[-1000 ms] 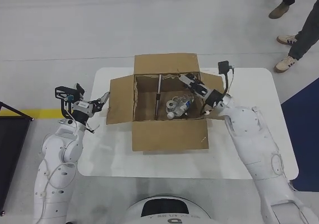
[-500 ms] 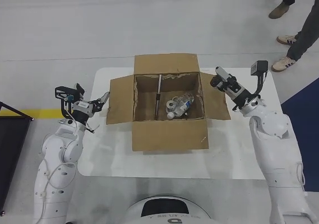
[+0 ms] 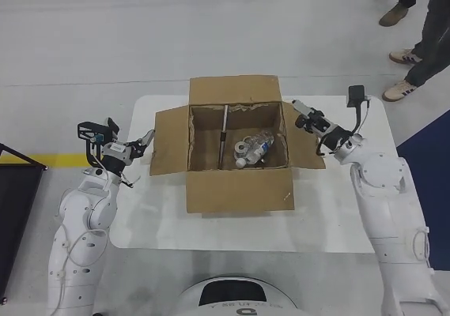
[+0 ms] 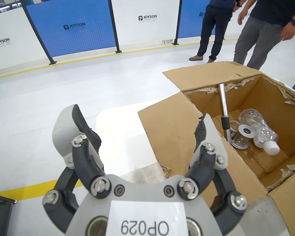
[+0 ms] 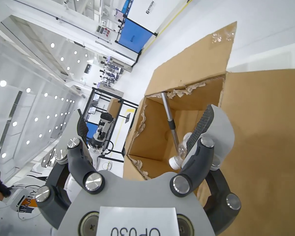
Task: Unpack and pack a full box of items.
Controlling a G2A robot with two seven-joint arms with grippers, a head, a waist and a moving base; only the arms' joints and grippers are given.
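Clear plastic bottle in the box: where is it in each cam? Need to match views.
Top view: plastic bottle lies on the box floor, right of the metal rod.
Left wrist view: bottle on the box floor beside a metal cylinder, white cap toward the camera.
Right wrist view: its white cap shows at the rod's foot.
Shared landmark: the rod leaning on the box wall.

The box (image 3: 239,192) stands on the middle of the bench (image 3: 161,225). In it lie a bottle (image 3: 261,145), right, and a rod (image 3: 224,126), left.
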